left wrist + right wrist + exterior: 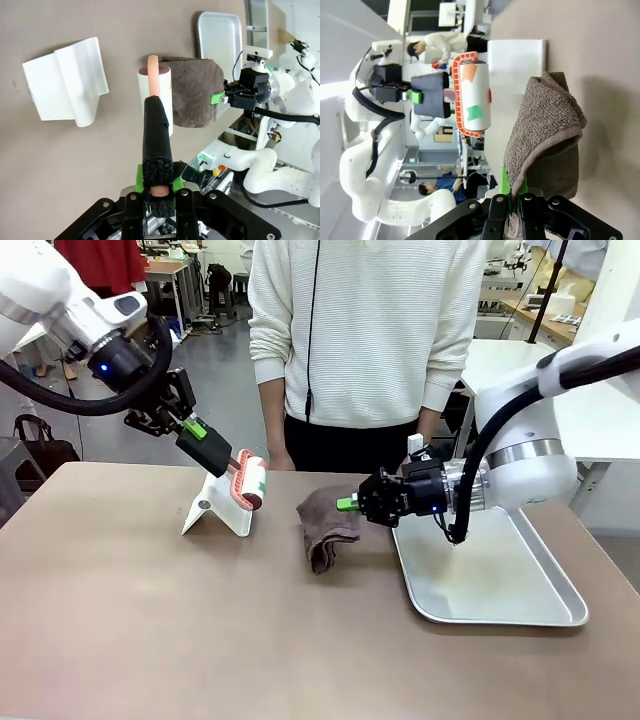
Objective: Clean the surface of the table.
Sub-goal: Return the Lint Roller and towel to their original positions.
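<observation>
Two grippers were clenched, left gripper (203, 432) on a lint roller (249, 483), right gripper (349, 504) on a brown towel (326, 525), which might snag against the table (150, 630).

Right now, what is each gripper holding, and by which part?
The left gripper is shut on the lint roller, gripping the end of its black handle. The right gripper is shut on the brown towel, pinching its edge.
</observation>
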You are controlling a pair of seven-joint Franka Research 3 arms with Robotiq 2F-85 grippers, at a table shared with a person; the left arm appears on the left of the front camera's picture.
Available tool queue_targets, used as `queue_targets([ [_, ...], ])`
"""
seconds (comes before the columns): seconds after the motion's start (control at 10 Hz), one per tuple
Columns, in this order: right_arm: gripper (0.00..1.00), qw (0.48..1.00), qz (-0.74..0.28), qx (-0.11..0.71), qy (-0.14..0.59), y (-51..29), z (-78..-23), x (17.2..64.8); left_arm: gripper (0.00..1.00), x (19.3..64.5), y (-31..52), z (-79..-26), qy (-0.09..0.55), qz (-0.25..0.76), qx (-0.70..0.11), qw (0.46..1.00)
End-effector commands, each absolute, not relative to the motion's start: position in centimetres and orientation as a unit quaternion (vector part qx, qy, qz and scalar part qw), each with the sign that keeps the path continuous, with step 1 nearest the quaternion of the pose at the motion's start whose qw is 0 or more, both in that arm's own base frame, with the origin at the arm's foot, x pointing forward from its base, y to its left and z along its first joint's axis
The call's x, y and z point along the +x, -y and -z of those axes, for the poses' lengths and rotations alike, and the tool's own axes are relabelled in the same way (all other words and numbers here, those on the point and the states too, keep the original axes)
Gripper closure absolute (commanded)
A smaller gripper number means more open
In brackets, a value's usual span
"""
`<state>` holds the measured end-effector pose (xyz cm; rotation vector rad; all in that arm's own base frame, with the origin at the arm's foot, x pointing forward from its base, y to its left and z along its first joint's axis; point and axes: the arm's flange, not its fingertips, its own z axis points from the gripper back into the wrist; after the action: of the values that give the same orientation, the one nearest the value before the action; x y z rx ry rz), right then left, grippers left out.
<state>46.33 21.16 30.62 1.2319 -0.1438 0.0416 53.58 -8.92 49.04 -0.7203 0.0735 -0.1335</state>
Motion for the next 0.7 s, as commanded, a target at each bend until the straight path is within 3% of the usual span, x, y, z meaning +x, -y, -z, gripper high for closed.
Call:
queue_targets([
  [0.0,0.95,0.83,0.0,0.55,0.091,-21.2,-29.5,47.5,0.78,55.0,9.4,-48.6,-0.055,0.043,-0.321,0.944],
  [0.2,0.95,0.868,0.013,0.487,0.096,-20.3,-28.3,48.3,0.78,56.0,10.0,-47.2,-0.066,0.029,-0.301,0.951],
  [0.6,0.95,0.884,0.001,0.464,0.063,-18.9,-27.8,48.4,0.78,57.5,11.1,-45.5,-0.06,0.031,-0.279,0.958],
])
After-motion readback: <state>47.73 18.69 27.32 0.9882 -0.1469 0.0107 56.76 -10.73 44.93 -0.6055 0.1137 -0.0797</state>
